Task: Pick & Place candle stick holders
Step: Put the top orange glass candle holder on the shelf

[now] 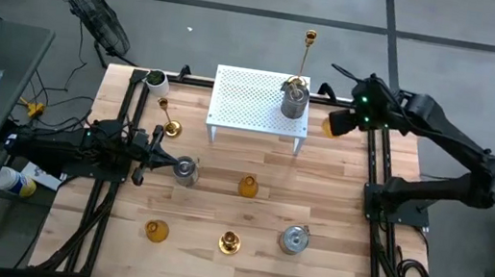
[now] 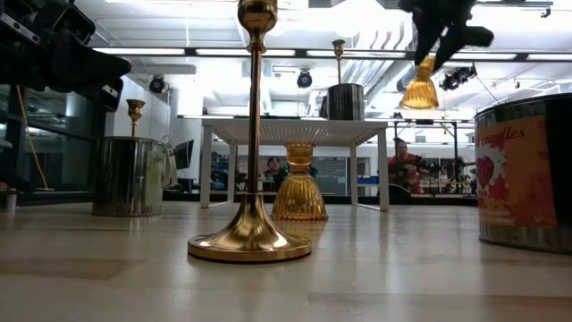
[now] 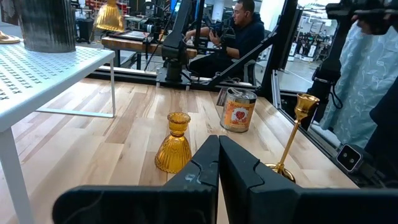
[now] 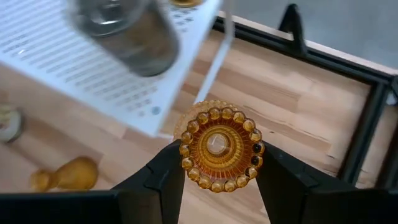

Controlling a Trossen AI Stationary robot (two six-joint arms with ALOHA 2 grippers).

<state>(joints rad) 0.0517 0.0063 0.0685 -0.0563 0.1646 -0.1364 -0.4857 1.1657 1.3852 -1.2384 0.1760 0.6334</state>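
High view: wooden table [image 1: 211, 260] carrying a white perforated rack [image 1: 252, 105] at the back centre, with nine candle stick holders spread about.

On the rack: one silver cup [image 1: 294, 100] at its right end, and one gold-brass stick [image 1: 307, 55] standing at the same right rear corner.

In the air: one amber glass holder [image 1: 337, 124], pinched between the fingers of the right gripper [image 1: 345, 120], just off the right end of the rack and above table level. Right wrist view shows its beaded round top rim with a dark finger pressed on each side; low view shows it hanging high [image 2: 419, 89], level with the top of the rack.

On the table, left: one gold-brass stick, near the white cup with dark contents [image 1: 155, 78]; silver cup [image 1: 186, 170] just ahead of the left gripper [image 1: 162, 156].

On the table, centre and front: amber holder [image 1: 248, 186], amber holder [image 1: 156, 231], gold-brass stick [image 1: 230, 243], silver cup [image 1: 294, 238].

Left gripper: low over the left side of the table, jaws pressed together with nothing between them, as the left wrist view shows [image 3: 219, 163].

Background: a seated person [image 3: 239, 31] beyond the table.
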